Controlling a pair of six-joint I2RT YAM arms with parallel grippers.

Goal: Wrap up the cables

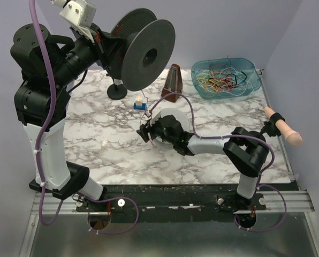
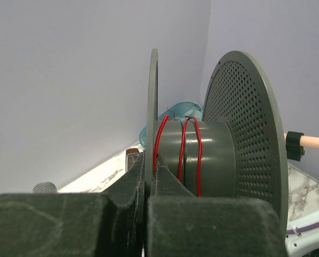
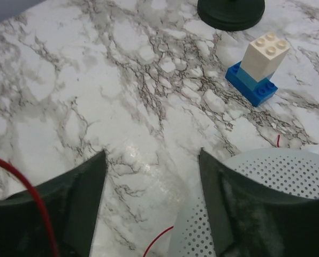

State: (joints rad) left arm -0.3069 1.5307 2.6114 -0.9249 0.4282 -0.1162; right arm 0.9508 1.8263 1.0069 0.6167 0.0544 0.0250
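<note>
Low over the middle of the marble desk [image 1: 106, 142], right pincer [image 3: 152, 155] stretched out leftward, fingers spread apart, nothing pinched between them. Across the finger on the left of the wrist view, a thin red cable [image 3: 28, 187]; another red stretch on the desk just below the gap. Cannot tell whether one strand or two. Just beside that pincer and partly under its other finger, a white perforated disc [image 3: 288, 176], flat on the desk. Out at the desk's right edge, a pale wooden handle [image 1: 287, 131] with a black band. Farther on, near the centre, three toy bricks [image 3: 258, 69], cream on two blue ones, stacked upright. Left of them and a little beyond, a round black base [image 1: 116, 92]. Right of the bricks, a brown metronome [image 1: 173, 83], upright. At the far right corner, a clear blue-green tub [image 1: 198, 80] holding the tangle of cables [image 1: 221, 81]: yellow, red, green and black, all inside the tub. High above the far left, left pincer [image 2: 150, 168] pressed together on the near flange of a dark grey spool [image 2: 245, 139], well off the desk, flanges upright. Round the spool's hub, a few loose turns of red cable between the two perforated flanges.
</note>
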